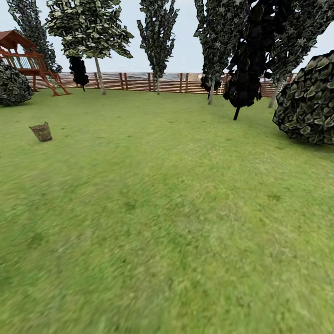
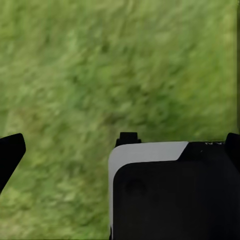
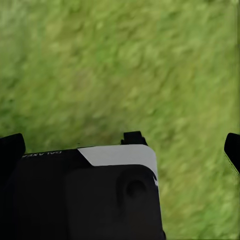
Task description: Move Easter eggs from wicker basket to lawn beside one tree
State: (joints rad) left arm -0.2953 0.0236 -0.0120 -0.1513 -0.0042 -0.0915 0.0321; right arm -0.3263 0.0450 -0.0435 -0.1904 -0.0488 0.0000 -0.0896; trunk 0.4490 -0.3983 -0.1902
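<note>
Grass underfoot, basket far off to the left.

Head view: lawn (image 1: 176, 222) spreads ahead; the basket (image 1: 41, 131) stands upright at far left, its contents too small to tell, a pale-trunked tree (image 1: 99, 69) by the fence (image 1: 139, 81) behind. Left wrist: left gripper (image 2: 120, 147) fingers spread over grass. Right wrist: right gripper (image 3: 125, 145) likewise spread.

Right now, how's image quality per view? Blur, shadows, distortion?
Head view: the lawn smears in the foreground, sharper near the wicker basket; flat light, hardly any shadows; trees lean outward at the edges. Left wrist view: grass soft, left gripper fingers crisp. Right wrist view: same, right gripper open over grass.
</note>
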